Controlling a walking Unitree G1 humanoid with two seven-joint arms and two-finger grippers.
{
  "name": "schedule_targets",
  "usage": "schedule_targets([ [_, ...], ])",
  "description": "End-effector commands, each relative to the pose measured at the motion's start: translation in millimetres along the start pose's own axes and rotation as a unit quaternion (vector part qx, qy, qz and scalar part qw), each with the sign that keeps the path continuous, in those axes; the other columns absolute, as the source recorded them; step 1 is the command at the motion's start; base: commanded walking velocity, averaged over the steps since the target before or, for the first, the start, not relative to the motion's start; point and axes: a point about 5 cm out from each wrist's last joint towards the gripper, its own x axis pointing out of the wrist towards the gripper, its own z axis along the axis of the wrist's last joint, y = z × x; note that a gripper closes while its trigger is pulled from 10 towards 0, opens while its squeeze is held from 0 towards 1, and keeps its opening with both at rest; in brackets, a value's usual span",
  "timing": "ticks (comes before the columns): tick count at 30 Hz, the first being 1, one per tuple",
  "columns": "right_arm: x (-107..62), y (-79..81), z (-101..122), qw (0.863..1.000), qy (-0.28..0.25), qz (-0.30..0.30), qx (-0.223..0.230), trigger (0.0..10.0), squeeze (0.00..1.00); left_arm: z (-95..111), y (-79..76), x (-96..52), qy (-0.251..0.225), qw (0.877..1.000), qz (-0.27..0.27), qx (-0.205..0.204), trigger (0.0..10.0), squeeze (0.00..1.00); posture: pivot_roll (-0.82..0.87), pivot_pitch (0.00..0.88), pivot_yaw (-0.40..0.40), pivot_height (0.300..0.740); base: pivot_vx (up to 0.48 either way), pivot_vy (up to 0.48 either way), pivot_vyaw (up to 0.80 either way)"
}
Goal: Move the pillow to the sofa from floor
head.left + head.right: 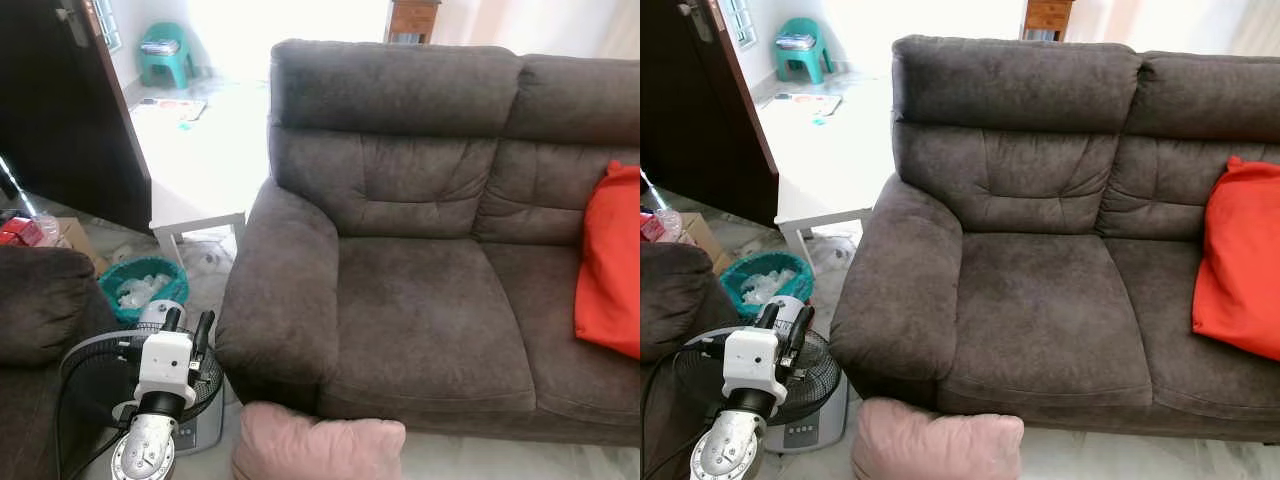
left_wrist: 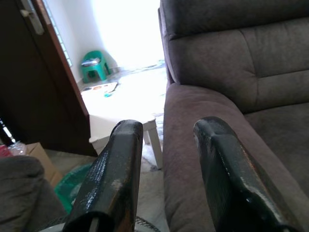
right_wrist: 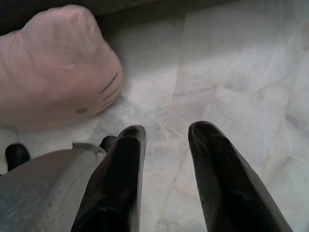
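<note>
A pale pink pillow (image 1: pixel 318 443) lies on the floor against the front of the dark grey sofa (image 1: pixel 430 300), below its left armrest. My left gripper (image 1: pixel 187 330) is raised at the lower left, beside that armrest, open and holding nothing; its fingers (image 2: pixel 116 169) point toward the armrest. My right gripper (image 3: pixel 164 145) hangs low over the marble floor, open and bare, with the pink pillow (image 3: pixel 53 67) a short way off to one side.
A red cushion (image 1: pixel 610 265) rests on the sofa's right seat. A standing fan (image 1: pixel 95 385) is under my left arm. A teal basket (image 1: pixel 140 285), a white table (image 1: pixel 195 185), a dark door (image 1: pixel 60 110) and another armchair (image 1: pixel 35 300) crowd the left.
</note>
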Motion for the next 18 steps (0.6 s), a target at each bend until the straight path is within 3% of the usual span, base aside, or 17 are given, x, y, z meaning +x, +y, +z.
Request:
schedule_targets([
  [1, -0.3, -1.8, 4.7, 1.000, -0.023, -0.006, -0.001, 10.0, 0.00, 2.1, -2.8, 0.7, 0.001, 1.000, -0.007, -0.007, 10.0, 0.00, 0.18, 0.025, -0.075, 0.740, 0.000, 0.000, 0.00],
  [17, -3.6, 4.7, 23.0, 0.989, -0.136, 0.045, 0.034, 10.0, 0.00, 8.5, -1.1, 3.7, 0.000, 1.000, -0.007, -0.005, 10.0, 0.00, 0.19, 0.021, -0.073, 0.740, 0.000, 0.000, 0.00],
  [18, 13.8, 70.6, 114.6, 0.961, -0.258, 0.094, 0.009, 10.0, 0.00, 9.3, -0.4, 3.4, 0.000, 1.000, -0.006, -0.005, 10.0, 0.00, 0.19, 0.019, -0.071, 0.740, 0.000, 0.000, 0.00],
])
